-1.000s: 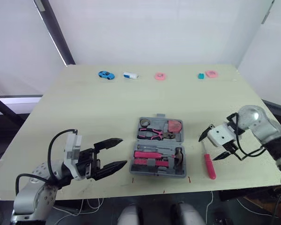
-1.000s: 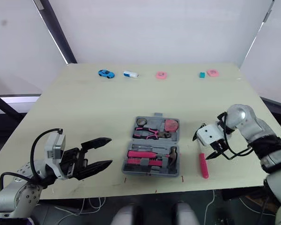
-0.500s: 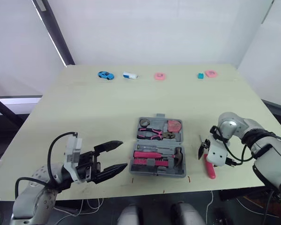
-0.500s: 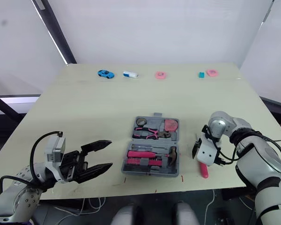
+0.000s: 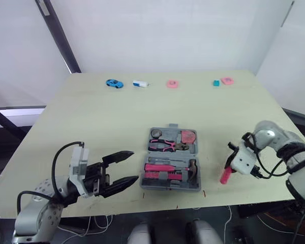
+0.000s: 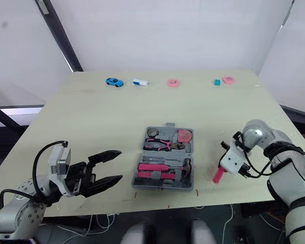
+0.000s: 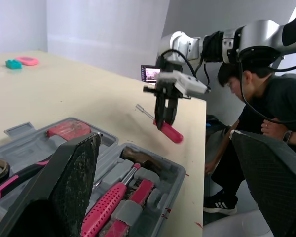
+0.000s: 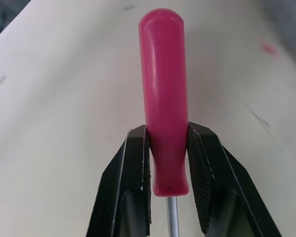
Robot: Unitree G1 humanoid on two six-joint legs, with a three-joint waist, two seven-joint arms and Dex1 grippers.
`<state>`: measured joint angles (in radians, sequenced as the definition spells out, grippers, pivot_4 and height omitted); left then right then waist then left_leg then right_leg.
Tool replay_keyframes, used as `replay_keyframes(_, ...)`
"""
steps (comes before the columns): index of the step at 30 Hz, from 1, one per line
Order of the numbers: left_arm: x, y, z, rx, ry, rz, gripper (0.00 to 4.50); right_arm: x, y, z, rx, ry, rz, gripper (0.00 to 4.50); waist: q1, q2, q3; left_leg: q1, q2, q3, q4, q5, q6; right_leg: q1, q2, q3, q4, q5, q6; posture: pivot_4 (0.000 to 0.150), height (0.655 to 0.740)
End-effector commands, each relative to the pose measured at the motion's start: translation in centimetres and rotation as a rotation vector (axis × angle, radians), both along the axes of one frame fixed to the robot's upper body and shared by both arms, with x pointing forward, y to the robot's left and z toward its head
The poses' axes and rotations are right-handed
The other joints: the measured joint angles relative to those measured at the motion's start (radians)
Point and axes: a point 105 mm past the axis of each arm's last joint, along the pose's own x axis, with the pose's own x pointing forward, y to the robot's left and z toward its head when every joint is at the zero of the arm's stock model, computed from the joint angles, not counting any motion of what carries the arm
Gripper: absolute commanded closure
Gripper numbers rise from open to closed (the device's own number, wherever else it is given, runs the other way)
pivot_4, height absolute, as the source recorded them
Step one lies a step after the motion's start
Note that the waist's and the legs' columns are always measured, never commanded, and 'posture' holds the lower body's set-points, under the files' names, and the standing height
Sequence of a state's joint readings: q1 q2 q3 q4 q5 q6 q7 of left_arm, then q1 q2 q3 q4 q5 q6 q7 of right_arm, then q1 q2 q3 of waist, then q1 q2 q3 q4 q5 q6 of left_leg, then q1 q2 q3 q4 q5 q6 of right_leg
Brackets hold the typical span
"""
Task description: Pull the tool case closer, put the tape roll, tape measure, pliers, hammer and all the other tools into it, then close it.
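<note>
Packing looks nearly done: tool case lies open near the worktop's front edge holding pliers, hammer and, I think, tape roll; my right jaws clamp the pink screwdriver just beside it, left jaws gape wide, and the lid is not yet closed.

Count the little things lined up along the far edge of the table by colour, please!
Blue: 1, the toy car
White: 1, the white block
Pink: 2, the pink ring and the pink round piece
Teal: 1, the teal block
Total: 5
</note>
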<state>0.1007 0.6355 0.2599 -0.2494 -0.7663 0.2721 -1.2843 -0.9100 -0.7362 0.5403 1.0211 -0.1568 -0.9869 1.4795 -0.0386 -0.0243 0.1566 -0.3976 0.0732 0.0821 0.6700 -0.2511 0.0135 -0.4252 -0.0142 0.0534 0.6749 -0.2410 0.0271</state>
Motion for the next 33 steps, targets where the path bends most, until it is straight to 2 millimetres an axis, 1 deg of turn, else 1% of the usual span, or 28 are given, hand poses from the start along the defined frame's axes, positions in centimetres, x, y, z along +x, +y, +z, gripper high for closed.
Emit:
replay_keyframes(1, -0.1, 0.0, 0.3, -0.006, -0.023, -0.001, 0.0, 0.5, -0.3, 2.0, 0.158, -0.014, -0.192, 3.99, 0.0, 0.0, 0.0, 0.0, 0.0, 0.0, 0.0, 0.0, 0.0, 0.0, 0.0, 0.0, 0.0, 0.0, 0.0, 0.15, 0.74)
replay_keyframes(2, -0.1, -0.1, 0.2, -0.008, -0.022, 0.0, 0.0, 0.7, -0.2, 2.3, 0.252, -0.005, -0.317, 3.99, 0.0, 0.0, 0.0, 0.001, 0.0, 0.001, 0.0, 0.0, 0.0, 0.0, 0.0, 0.001, 0.001, 0.0, 0.0, 0.15, 0.74)
replay_keyframes(3, -0.2, -0.1, 0.2, -0.009, -0.021, 0.001, 0.0, 0.6, -0.3, 2.4, 0.311, 0.0, -0.412, 3.99, 0.002, 0.0, 0.0, 0.001, 0.0, 0.001, 0.0, 0.0, 0.0, 0.0, 0.0, 0.001, 0.001, 0.0, 0.0, 0.15, 0.74)
replay_keyframes(5, -0.2, -0.1, 0.2, -0.012, -0.019, 0.004, 0.0, 0.0, -0.2, 2.8, 0.401, 0.03, -0.574, 3.99, 0.004, 0.0, 0.0, 0.0, 0.0, 0.001, 0.0, 0.0, 0.0, -0.001, -0.001, 0.001, 0.001, -0.001, 0.0, 0.15, 0.74)
replay_keyframes(6, -0.2, -0.1, 0.2, -0.012, -0.019, 0.006, 0.0, 0.0, 0.1, 3.3, 0.471, 0.042, -0.685, 3.99, 0.004, 0.0, 0.0, 0.0, 0.0, 0.001, 0.0, 0.0, 0.0, -0.001, -0.001, 0.001, 0.002, -0.001, 0.0, 0.15, 0.74)
replay_keyframes(8, -0.2, 0.0, 0.3, -0.012, -0.017, 0.008, 0.0, -0.4, 0.4, 3.7, 0.544, 0.069, -0.86, 3.99, 0.001, 0.0, 0.0, 0.0, 0.0, 0.001, 0.0, 0.0, 0.0, -0.003, 0.0, 0.003, 0.003, -0.001, 0.0, 0.15, 0.74)
replay_keyframes(10, -0.2, 0.0, 0.3, -0.011, -0.017, 0.008, 0.0, -0.8, 0.3, 3.7, 0.59, 0.078, -1.032, 3.99, 0.0, 0.0, 0.0, 0.0, 0.0, 0.001, 0.0, 0.0, 0.0, -0.003, 0.001, 0.004, 0.003, -0.001, 0.0, 0.15, 0.74)
replay_keyframes(12, -0.1, -0.1, 0.4, -0.011, -0.019, 0.009, 0.0, -1.6, 0.1, 3.0, 0.647, 0.154, -1.304, 3.99, 0.001, -0.002, -0.001, 0.0, 0.0, 0.002, 0.0, 0.0, 0.0, -0.004, 0.001, 0.003, 0.003, -0.001, 0.0, 0.15, 0.74)
replay_keyframes(13, -0.1, -0.1, 0.4, -0.011, -0.02, 0.008, 0.0, -2.0, 0.0, 2.7, 0.649, 0.182, -1.403, 3.99, 0.001, -0.002, -0.001, -0.001, 0.0, 0.001, 0.0, 0.0, 0.0, -0.004, 0.001, 0.003, 0.003, -0.001, 0.0, 0.15, 0.74)
replay_keyframes(15, -0.1, 0.0, 0.5, -0.011, -0.021, 0.009, 0.0, -3.1, 0.2, 2.0, 0.625, 0.222, -1.525, 3.99, 0.002, -0.002, -0.001, -0.001, 0.0, 0.001, 0.0, 0.0, 0.0, -0.004, 0.001, 0.003, 0.003, -0.001, 0.0, 0.15, 0.74)
replay_keyframes(16, 0.0, 0.0, 0.5, -0.011, -0.021, 0.01, 0.0, -3.5, 0.3, 1.9, 0.621, 0.235, -1.563, 3.99, 0.002, -0.002, -0.001, -0.002, 0.0, 0.001, 0.0, 0.0, 0.0, -0.005, 0.0, 0.004, 0.003, -0.001, 0.0, 0.15, 0.74)
replay_keyframes(18, 0.0, 0.1, 0.4, -0.01, -0.022, 0.011, 0.0, -3.7, 0.6, 1.3, 0.642, 0.28, -1.698, 3.99, 0.002, -0.002, -0.001, -0.003, 0.0, 0.0, -0.001, 0.0, 0.0, -0.006, 0.0, 0.004, 0.002, -0.001, 0.0, 0.15, 0.74)
replay_keyframes(20, 0.0, 0.1, 0.4, -0.009, -0.021, 0.012, 0.0, -4.0, 0.7, 0.8, 0.624, 0.293, -1.767, 3.99, -0.001, -0.002, -0.001, -0.003, 0.0, 0.0, -0.001, 0.0, 0.0, -0.006, 0.0, 0.005, 0.002, -0.001, 0.0, 0.15, 0.74)
replay_keyframes(22, 0.0, 0.1, 0.3, -0.012, -0.021, 0.014, 0.0, -3.8, 0.9, -0.1, 0.611, 0.298, -1.826, 3.99, -0.001, -0.002, -0.001, -0.003, 0.0, -0.001, -0.001, 0.0, 0.0, -0.006, 0.0, 0.005, 0.002, -0.002, 0.001, 0.15, 0.74)
replay_keyframes(24, 0.1, 0.0, 0.3, -0.015, -0.02, 0.015, 0.0, -3.0, 1.2, -1.0, 0.63, 0.301, -1.868, 3.99, -0.003, -0.002, -0.001, -0.003, 0.0, 0.0, -0.001, 0.0, 0.0, -0.007, 0.001, 0.005, 0.001, -0.002, 0.001, 0.15, 0.74)
replay_keyframes(26, 0.0, -0.1, 0.3, -0.017, -0.019, 0.012, 0.0, -2.3, 0.9, -2.1, 0.629, 0.268, -1.896, 3.99, -0.004, -0.002, -0.001, -0.003, 0.0, 0.0, -0.001, 0.0, 0.0, -0.007, 0.001, 0.005, 0.001, -0.003, 0.003, 0.15, 0.74)
replay_keyframes(28, 0.0, -0.2, 0.3, -0.014, -0.019, 0.007, 0.0, -1.7, 0.9, -2.7, 0.643, 0.254, -1.901, 3.99, -0.005, -0.002, -0.001, -0.003, 0.0, 0.002, -0.001, 0.0, 0.0, -0.007, 0.001, 0.005, 0.001, -0.003, 0.003, 0.15, 0.74)
replay_keyframes(30, -0.1, -0.1, 0.3, -0.014, -0.02, 0.0, 0.0, -1.2, 0.9, -2.9, 0.669, 0.247, -1.885, 3.99, -0.006, -0.005, -0.003, -0.003, 0.0, 0.003, -0.002, 0.0, 0.0, -0.006, 0.001, 0.005, 0.001, -0.003, 0.003, 0.15, 0.74)
replay_keyframes(32, -0.2, 0.0, 0.3, -0.006, -0.015, -0.017, 0.0, -1.1, 1.1, -3.1, 0.691, 0.25, -1.864, 2.98, -0.006, -0.006, -0.003, -0.003, 0.0, 0.004, -0.001, 0.0, 0.0, -0.006, 0.001, 0.005, 0.0, -0.003, 0.003, 0.15, 0.74)
replay_keyframes(33, -0.3, 0.0, 0.2, 0.001, -0.013, -0.028, 0.0, -1.1, 1.2, -3.2, 0.704, 0.251, -1.861, 2.59, -0.006, -0.006, -0.003, -0.003, 0.0, 0.004, -0.001, 0.0, 0.0, -0.006, 0.001, 0.005, 0.001, -0.003, 0.004, 0.15, 0.74)
